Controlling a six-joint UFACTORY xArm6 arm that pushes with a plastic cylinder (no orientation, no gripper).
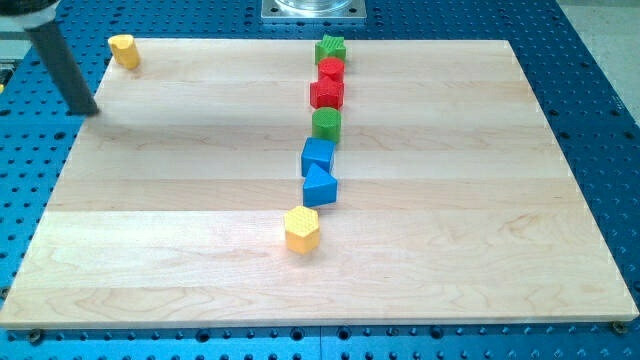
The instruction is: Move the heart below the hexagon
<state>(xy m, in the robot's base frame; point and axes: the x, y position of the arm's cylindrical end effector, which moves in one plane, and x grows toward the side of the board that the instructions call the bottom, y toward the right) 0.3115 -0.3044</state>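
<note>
A yellow heart (124,50) sits at the board's top left corner. A yellow hexagon (302,229) lies below the middle of the board, at the lower end of a column of blocks. My tip (90,110) is at the board's left edge, below and slightly left of the heart, and apart from it. The dark rod slants up to the view's top left. The tip is far from the hexagon.
A column of blocks runs down the middle: a green star (331,48), a red block (332,70), a second red block (327,93), a green block (326,124), a blue block (318,156) and a blue triangle (320,186). A metal base (315,9) stands at the top.
</note>
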